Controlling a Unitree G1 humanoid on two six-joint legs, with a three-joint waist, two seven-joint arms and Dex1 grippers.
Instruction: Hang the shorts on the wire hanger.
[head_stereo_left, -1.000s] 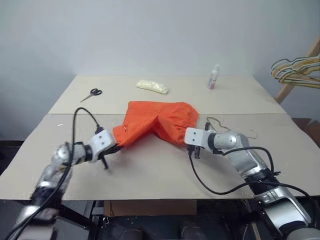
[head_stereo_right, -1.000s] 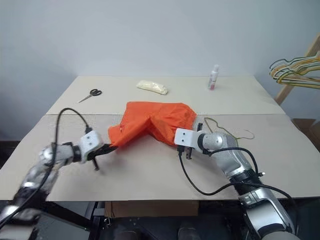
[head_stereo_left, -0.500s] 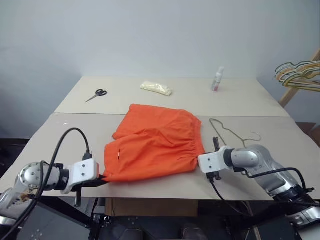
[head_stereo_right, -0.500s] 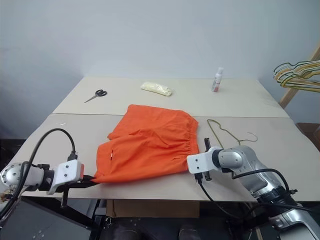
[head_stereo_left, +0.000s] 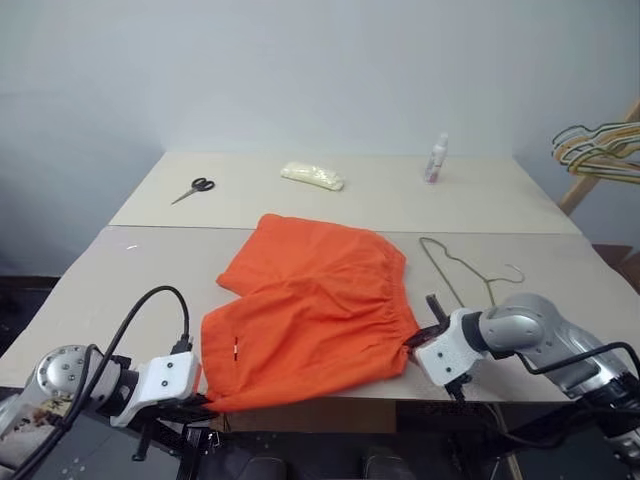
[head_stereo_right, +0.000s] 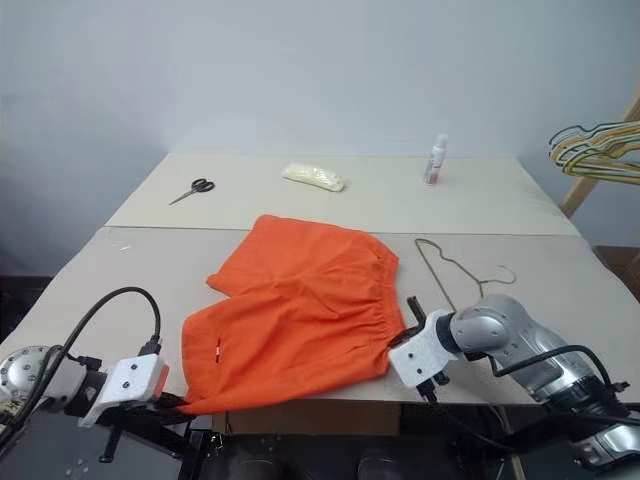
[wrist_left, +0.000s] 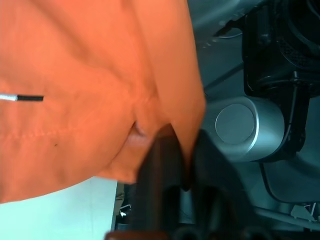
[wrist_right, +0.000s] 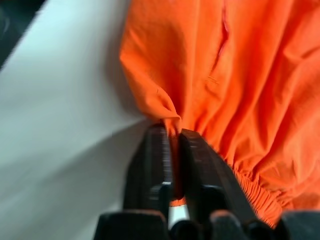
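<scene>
The orange shorts (head_stereo_left: 310, 310) lie spread flat on the table, their near edge reaching the table's front edge. My left gripper (head_stereo_left: 205, 400) is shut on the shorts' near left corner, just off the front edge; the left wrist view shows fabric (wrist_left: 100, 75) pinched between the black fingers (wrist_left: 160, 160). My right gripper (head_stereo_left: 415, 345) is shut on the gathered waistband at the near right corner, with cloth (wrist_right: 240, 75) caught between its fingers (wrist_right: 155, 150). The wire hanger (head_stereo_left: 455, 268) lies flat on the table just right of the shorts, beyond my right gripper.
Scissors (head_stereo_left: 190, 188), a pale yellow packet (head_stereo_left: 312, 176) and a small bottle (head_stereo_left: 435, 158) sit on the far half of the table (head_stereo_left: 120, 290). A bunch of hangers (head_stereo_left: 600, 150) hangs from a wooden rack at the far right.
Both grippers have drawn back toward the table's front edge, pulling the shorts with them. The shorts went from a raised bunch to lying spread flat.
</scene>
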